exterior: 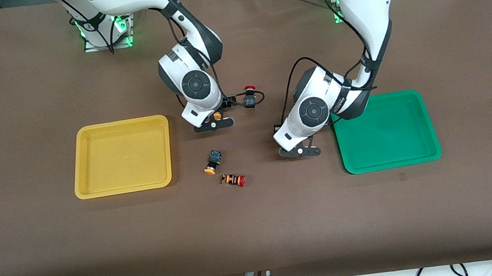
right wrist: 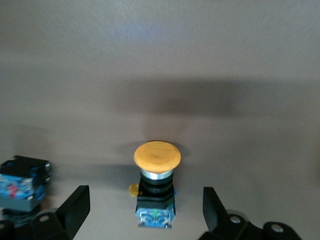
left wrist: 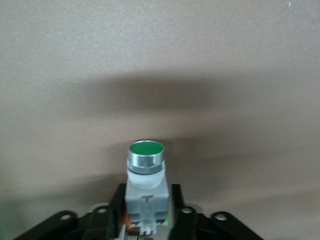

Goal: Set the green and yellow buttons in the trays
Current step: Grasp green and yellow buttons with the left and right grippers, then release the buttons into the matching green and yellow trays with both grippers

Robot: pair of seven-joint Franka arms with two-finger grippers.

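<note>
Yellow buttons (exterior: 211, 163) two, one between open right pincer (right wrist: 145, 210); left pincer (left wrist: 147, 220) closing on green button (left wrist: 145, 165).

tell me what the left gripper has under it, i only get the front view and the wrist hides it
observer: a green-capped button with a white body sits between the fingers of the left gripper, low over the table beside the green tray.
operator: closed on it
observer: the fingers lie close to both sides of the white body, but are still closing on it.
operator: and the right one
observer: the right gripper is open wide, and a yellow-capped button sits between its fingers with clear gaps on both sides.
</note>
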